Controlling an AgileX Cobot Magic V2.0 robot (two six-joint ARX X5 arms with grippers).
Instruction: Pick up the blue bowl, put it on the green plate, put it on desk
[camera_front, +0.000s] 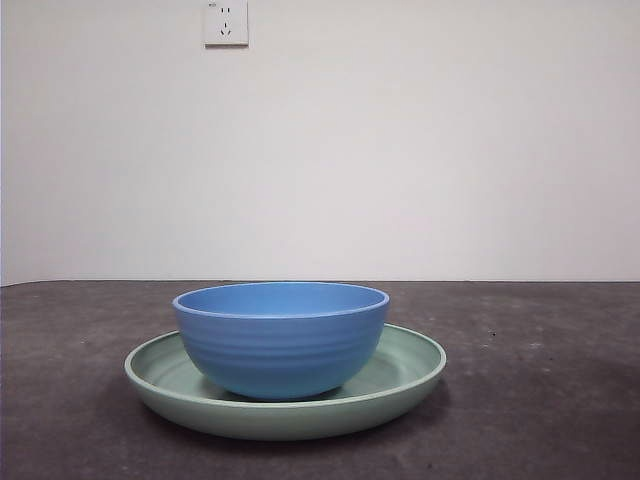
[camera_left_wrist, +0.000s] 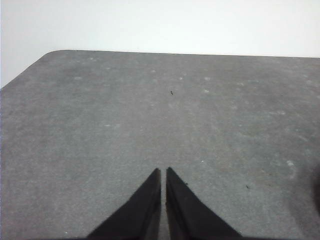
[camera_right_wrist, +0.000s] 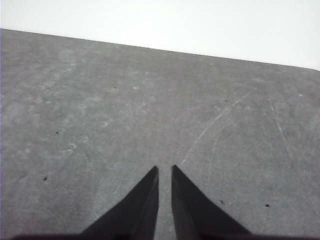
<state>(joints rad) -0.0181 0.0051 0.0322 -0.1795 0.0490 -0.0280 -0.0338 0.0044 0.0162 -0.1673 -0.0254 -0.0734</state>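
Observation:
The blue bowl (camera_front: 281, 338) stands upright inside the green plate (camera_front: 412, 371), which rests on the dark desk (camera_front: 540, 400) in the front view. Neither arm shows in that view. In the left wrist view my left gripper (camera_left_wrist: 163, 172) hangs over bare desk (camera_left_wrist: 125, 125), its two black jaws closed tip to tip with nothing between them. My right gripper (camera_right_wrist: 165, 170) in the right wrist view is likewise shut over bare desk (camera_right_wrist: 125, 125), holding nothing. Bowl and plate are out of both wrist views.
A white wall with a power socket (camera_front: 226, 22) stands behind the desk. The desk's rounded far corner (camera_left_wrist: 50, 54) shows in the left wrist view. A faint long scratch (camera_right_wrist: 215, 122) marks the desk under the right arm.

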